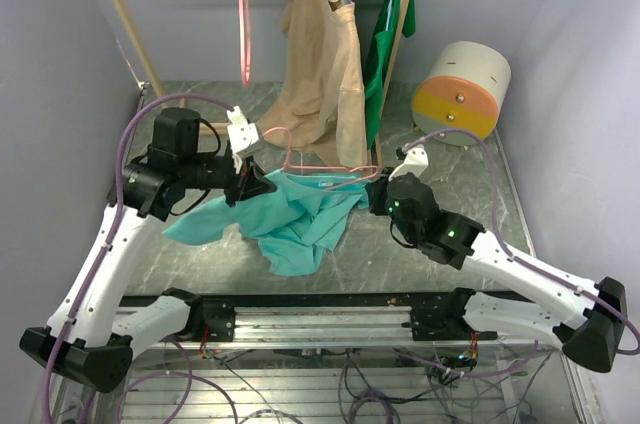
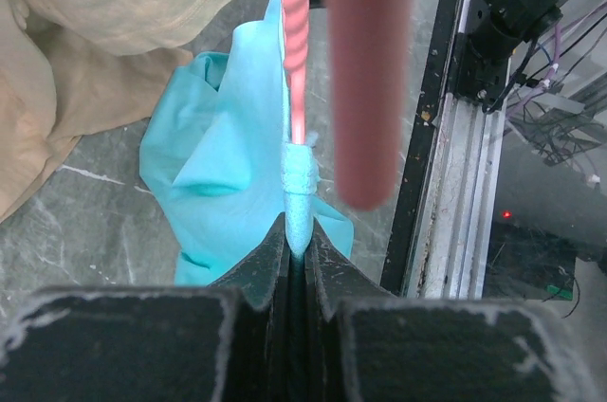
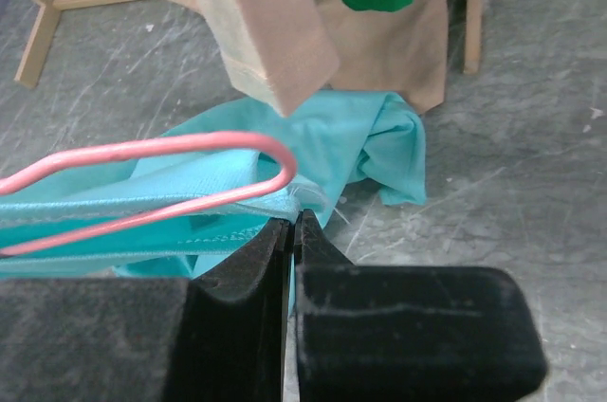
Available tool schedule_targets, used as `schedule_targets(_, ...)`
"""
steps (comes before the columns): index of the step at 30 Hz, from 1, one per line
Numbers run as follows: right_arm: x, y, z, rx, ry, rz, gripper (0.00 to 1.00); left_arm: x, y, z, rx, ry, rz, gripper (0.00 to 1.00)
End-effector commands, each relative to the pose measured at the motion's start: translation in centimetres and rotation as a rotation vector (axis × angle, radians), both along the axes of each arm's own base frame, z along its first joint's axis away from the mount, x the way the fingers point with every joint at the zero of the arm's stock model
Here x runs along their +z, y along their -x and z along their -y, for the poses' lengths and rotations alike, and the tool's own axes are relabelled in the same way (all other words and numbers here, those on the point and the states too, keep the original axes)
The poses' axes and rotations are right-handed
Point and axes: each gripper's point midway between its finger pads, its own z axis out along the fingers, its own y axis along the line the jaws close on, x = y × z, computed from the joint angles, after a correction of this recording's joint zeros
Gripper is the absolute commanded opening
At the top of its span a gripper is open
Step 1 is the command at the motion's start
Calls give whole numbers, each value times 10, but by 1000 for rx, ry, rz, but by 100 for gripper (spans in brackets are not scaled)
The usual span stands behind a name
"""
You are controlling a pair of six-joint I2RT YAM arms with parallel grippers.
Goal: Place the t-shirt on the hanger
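Note:
The teal t-shirt [image 1: 300, 219] is held up over the grey table between the arms, with the pink hanger [image 1: 330, 169] held level over its far edge. My left gripper [image 1: 266, 180] is shut on the t-shirt's cloth. In the left wrist view a teal strip sits at the jaw tips [image 2: 301, 231] and the twisted pink hanger wire [image 2: 296, 61] runs on from it over the t-shirt [image 2: 228, 155]. My right gripper [image 1: 375, 192] is shut on a folded hem of the t-shirt [image 3: 360, 137], just under the hanger's rounded end [image 3: 275, 160], jaws pressed together [image 3: 293, 219].
A wooden rack at the back carries a second pink hanger [image 1: 243, 14], a beige garment [image 1: 320, 64] and a dark green garment [image 1: 385, 34]. A white, yellow and orange cylinder [image 1: 462, 94] stands at the back right. The arms' base rail [image 1: 330, 319] runs along the near edge.

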Motion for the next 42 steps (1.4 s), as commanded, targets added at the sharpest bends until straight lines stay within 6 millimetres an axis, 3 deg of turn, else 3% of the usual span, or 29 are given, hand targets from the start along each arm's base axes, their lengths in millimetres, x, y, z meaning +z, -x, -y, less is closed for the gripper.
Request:
schedule_targets(1, 7, -1, 22, -94, 31, 17, 0, 5, 11, -5, -22, -13, 56, 7)
schedule_targets(7, 11, 0, 33, -125, 61, 21, 0, 2, 15, -10, -12, -37, 67, 7)
schedule_targets(11, 26, 1, 40, -134, 69, 43, 0, -7, 14, -14, 0, -66, 75, 7)
schedule_targets(20, 51, 0, 42, -102, 135, 59, 0, -9, -8, -10, 44, -59, 103, 7)
schedule_targets(25, 71, -4, 27, -46, 145, 71, 0, 1, -26, 1, 59, -1, 110, 7)
schedule_targets(31, 89, -11, 0, 20, 164, 90, 0, 6, -32, 14, 42, 50, 98, 7)
schedule_targets(42, 97, -9, -43, 107, 184, 104, 0, 3, -30, 31, -9, 105, 81, 7)
